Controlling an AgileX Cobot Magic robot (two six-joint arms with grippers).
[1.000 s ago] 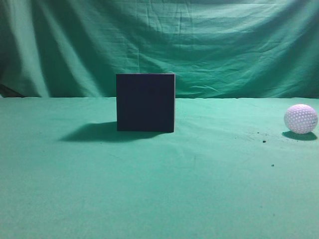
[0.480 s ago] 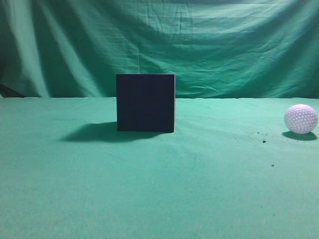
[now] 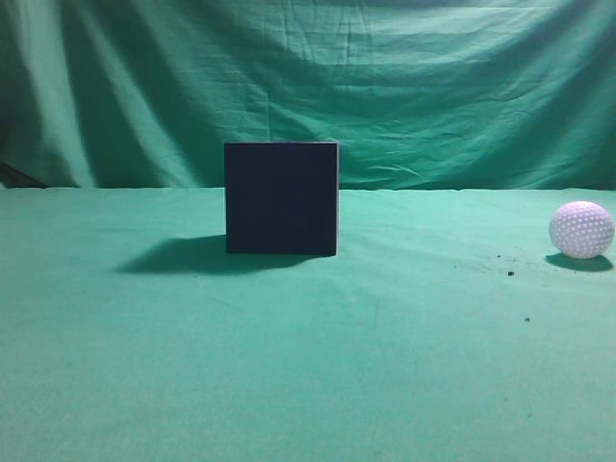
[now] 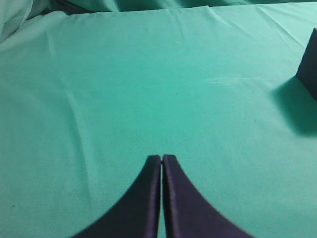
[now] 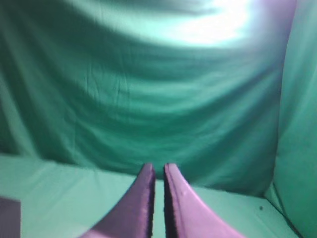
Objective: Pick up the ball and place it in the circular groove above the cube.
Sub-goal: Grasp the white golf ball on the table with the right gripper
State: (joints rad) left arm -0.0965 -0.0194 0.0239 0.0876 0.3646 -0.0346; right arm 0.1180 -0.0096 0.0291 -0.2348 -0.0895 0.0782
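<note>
The cube (image 3: 281,198) stood a little left of the middle of the green cloth-covered table (image 3: 308,366), its dark navy front face squarely toward the exterior camera and its shadow stretched out to the left across the cloth. The ball (image 3: 581,230), white with a pinkish cast and a dimpled golf-ball surface, rested on the cloth at the far right edge of that view, well apart from the cube and a little nearer the camera. A few small dark specks (image 3: 510,273) lay on the cloth just left of the ball and in front of it. Neither of my arms showed in the exterior view. My left gripper (image 4: 162,157) hung above bare cloth with its two dark fingers pressed together at the tips and nothing between them; in the left wrist view a corner of the cube (image 4: 309,67) and its shadow reached in from the right edge, well away from my fingertips. My right gripper (image 5: 158,167) pointed toward the draped green backdrop (image 5: 148,99), its fingers drawn nearly together with only a thin slit between them, holding nothing. A dark shape at the lower left corner of the right wrist view may have been the cube, but I could not tell. The top face of the cube was not visible from any view.
</note>
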